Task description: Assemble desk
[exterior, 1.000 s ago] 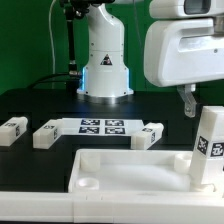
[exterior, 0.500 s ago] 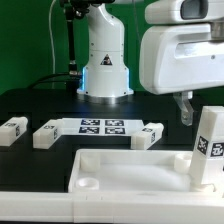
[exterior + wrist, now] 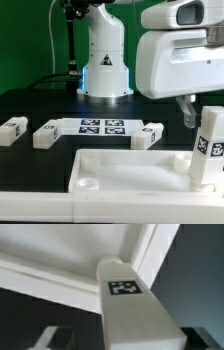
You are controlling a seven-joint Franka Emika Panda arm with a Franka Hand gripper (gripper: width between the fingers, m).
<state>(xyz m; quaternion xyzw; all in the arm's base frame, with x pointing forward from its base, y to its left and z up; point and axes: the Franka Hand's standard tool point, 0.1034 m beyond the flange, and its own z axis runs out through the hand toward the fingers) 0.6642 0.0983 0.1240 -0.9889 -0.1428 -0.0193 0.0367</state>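
Note:
The white rimmed tabletop (image 3: pixel 130 168) lies at the front, upside down, with a round socket at its near-left corner. One white tagged leg (image 3: pixel 208 146) stands upright in its right corner and fills the wrist view (image 3: pixel 130 308). My gripper (image 3: pixel 200 112) hangs just above and around the leg's top. In the wrist view the gripper (image 3: pixel 125 339) is open, and its dark fingers (image 3: pixel 48 336) stand on either side of the leg, the left one clear of it and the right one close up against it. Three more legs lie on the black table: one (image 3: pixel 13 129), another (image 3: pixel 47 133) and a third (image 3: pixel 150 133).
The marker board (image 3: pixel 100 126) lies flat between the loose legs, behind the tabletop. The arm's white base (image 3: pixel 105 60) stands at the back centre before a green backdrop. The large white hand housing (image 3: pixel 180 60) hangs over the exterior view's right.
The hand has shifted toward the exterior view's left and a little lower, closer over the upright leg. The parts have not moved.

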